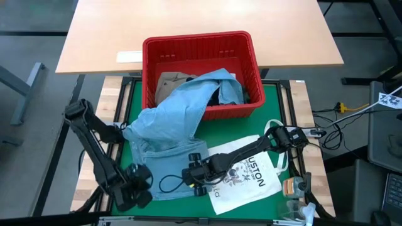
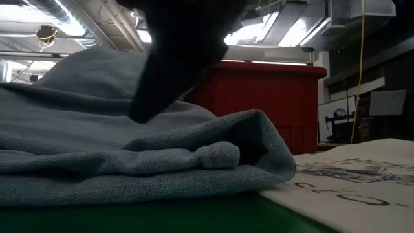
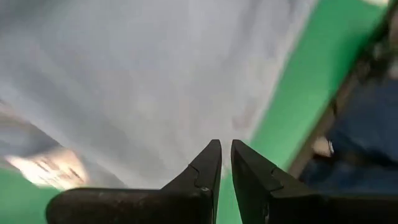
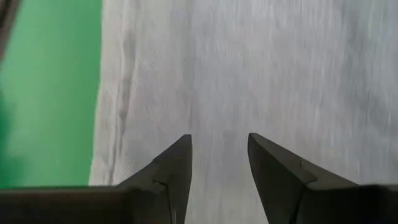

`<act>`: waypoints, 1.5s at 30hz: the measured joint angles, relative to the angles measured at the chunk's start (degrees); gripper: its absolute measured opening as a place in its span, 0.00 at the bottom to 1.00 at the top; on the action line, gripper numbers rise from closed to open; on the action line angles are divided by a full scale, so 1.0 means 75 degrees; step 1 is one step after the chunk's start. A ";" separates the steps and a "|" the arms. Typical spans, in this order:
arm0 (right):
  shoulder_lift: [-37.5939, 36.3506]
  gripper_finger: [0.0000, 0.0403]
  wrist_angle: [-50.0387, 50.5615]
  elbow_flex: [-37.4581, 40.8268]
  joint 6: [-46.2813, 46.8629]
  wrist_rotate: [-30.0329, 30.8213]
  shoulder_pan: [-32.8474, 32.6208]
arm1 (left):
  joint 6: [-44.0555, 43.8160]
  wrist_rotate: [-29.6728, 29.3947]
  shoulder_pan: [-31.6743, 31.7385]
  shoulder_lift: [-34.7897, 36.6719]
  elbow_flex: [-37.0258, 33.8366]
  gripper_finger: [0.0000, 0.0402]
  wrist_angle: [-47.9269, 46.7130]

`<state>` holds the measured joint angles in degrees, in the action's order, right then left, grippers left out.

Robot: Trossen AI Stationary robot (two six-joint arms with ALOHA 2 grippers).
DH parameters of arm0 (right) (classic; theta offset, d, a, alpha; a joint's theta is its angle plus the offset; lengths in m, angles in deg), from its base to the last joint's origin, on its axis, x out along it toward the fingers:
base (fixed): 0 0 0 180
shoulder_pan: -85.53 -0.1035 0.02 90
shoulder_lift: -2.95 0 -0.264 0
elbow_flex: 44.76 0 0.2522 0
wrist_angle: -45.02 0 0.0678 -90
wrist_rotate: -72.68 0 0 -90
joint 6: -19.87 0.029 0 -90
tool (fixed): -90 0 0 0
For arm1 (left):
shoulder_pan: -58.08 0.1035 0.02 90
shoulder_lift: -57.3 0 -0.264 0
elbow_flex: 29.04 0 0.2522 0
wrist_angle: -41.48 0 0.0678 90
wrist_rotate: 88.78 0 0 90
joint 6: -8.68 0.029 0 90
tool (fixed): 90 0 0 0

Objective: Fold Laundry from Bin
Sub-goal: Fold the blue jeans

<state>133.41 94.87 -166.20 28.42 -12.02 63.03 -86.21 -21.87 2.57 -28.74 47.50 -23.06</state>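
Laundry fills the red bin (image 1: 200, 74) at twelve o'clock on the green mat (image 1: 276, 103); a light blue denim garment (image 1: 169, 122) spills over the bin's front rim toward seven o'clock. The right gripper (image 4: 219, 163), fingers spread and holding nothing, hovers over the denim's hem beside the white tote bag (image 1: 251, 179). The left gripper (image 3: 225, 168), fingers nearly pressed together, pinches the denim near eight o'clock.
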 joint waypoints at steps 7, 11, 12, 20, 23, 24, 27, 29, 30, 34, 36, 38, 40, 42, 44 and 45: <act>-0.0003 0.39 -0.0342 0.0000 -0.0018 0.0006 0.0003 | 0.0963 -0.0368 0.0725 0.0808 0.0000 0.09 -0.1808; -0.0003 0.39 -0.0378 0.0000 -0.0188 0.0006 0.0003 | 0.1785 0.0002 0.1242 0.0935 0.0000 0.12 -0.2325; -0.0003 0.39 -0.0386 0.0000 -0.0211 0.0006 0.0003 | 0.1955 0.0140 0.1368 0.0931 0.0000 0.15 -0.2391; -0.0002 0.39 -0.0463 0.0000 -0.0212 0.0007 0.0003 | 0.3098 0.0555 0.2303 0.0873 -0.0006 0.33 -0.2597; -0.0003 0.39 -0.0460 0.0000 -0.0215 0.0011 0.0003 | 0.3488 0.0595 0.2533 0.0871 -0.0006 0.35 -0.2603; -0.0001 0.39 -0.0460 0.0000 -0.0217 0.0039 0.0003 | 0.3556 0.0612 0.2593 0.0871 -0.0006 0.35 -0.2600; -0.0006 0.39 -0.0477 0.0066 -0.0224 0.0210 0.0003 | 0.3875 0.0697 0.2715 0.0871 -0.0006 0.35 -0.2613; -0.0006 0.39 -0.0336 0.0085 -0.0223 0.0245 0.0003 | 0.4070 0.0805 0.2750 0.0869 -0.0006 0.35 -0.2667; -0.0006 0.39 -0.0279 0.0087 -0.0223 0.0254 0.0003 | 0.4140 0.0837 0.2751 0.0848 -0.0006 0.35 -0.2686; -0.0006 0.39 -0.0205 0.0086 -0.0223 0.0274 0.0003 | 0.4477 0.0891 0.2733 0.0711 -0.0075 0.35 -0.2707; -0.0006 0.39 -0.0211 0.0085 -0.0223 0.0274 0.0003 | 0.4534 0.1020 0.2734 0.0659 -0.0229 0.35 -0.2710; -0.0006 0.39 -0.0218 0.0085 -0.0220 0.0274 0.0003 | 0.4537 0.1064 0.2733 0.0621 -0.0433 0.35 -0.2693; -0.0006 0.39 -0.0216 0.0087 -0.0220 0.0274 0.0003 | 0.4537 0.1070 0.2733 0.0622 -0.0624 0.35 -0.2640; -0.0006 0.39 -0.0219 0.0087 -0.0220 0.0274 0.0003 | 0.4540 0.1067 0.2733 0.0620 -0.0811 0.35 -0.2536; -0.0006 0.39 -0.0243 0.0085 -0.0220 0.0274 0.0003 | 0.4540 0.1065 0.2733 0.0621 -0.0956 0.35 -0.2450; -0.0006 0.39 -0.0241 0.0085 -0.0218 0.0274 0.0003 | 0.4540 0.1061 0.2733 0.0620 -0.1006 0.35 -0.2428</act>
<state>133.36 93.07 -165.57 26.78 -9.96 63.05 -52.16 -13.92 23.07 -24.08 39.96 -41.27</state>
